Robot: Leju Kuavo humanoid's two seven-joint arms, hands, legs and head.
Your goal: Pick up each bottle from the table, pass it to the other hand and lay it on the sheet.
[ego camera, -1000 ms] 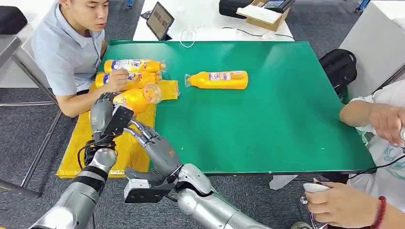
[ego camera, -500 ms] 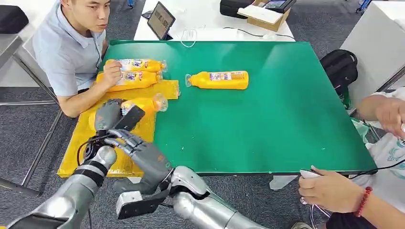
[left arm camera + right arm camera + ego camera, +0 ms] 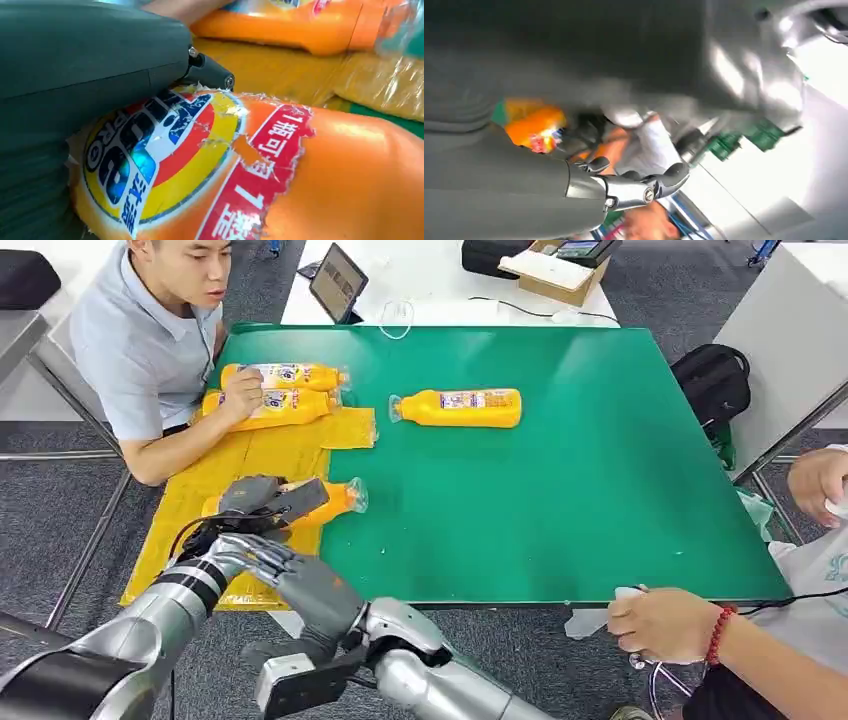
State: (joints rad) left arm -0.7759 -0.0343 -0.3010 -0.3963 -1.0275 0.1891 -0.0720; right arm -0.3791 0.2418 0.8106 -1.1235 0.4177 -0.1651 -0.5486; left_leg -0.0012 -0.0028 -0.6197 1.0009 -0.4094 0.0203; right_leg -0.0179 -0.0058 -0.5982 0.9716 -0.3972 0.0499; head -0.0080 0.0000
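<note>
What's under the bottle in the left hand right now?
The yellow sheet lies under the bottle that the left hand grips; the cap end juts over the green table. The hand covers the body, so contact with the sheet can't be seen.

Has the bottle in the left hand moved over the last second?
Yes. The bottle in the left hand has come down toward the yellow sheet.
</note>
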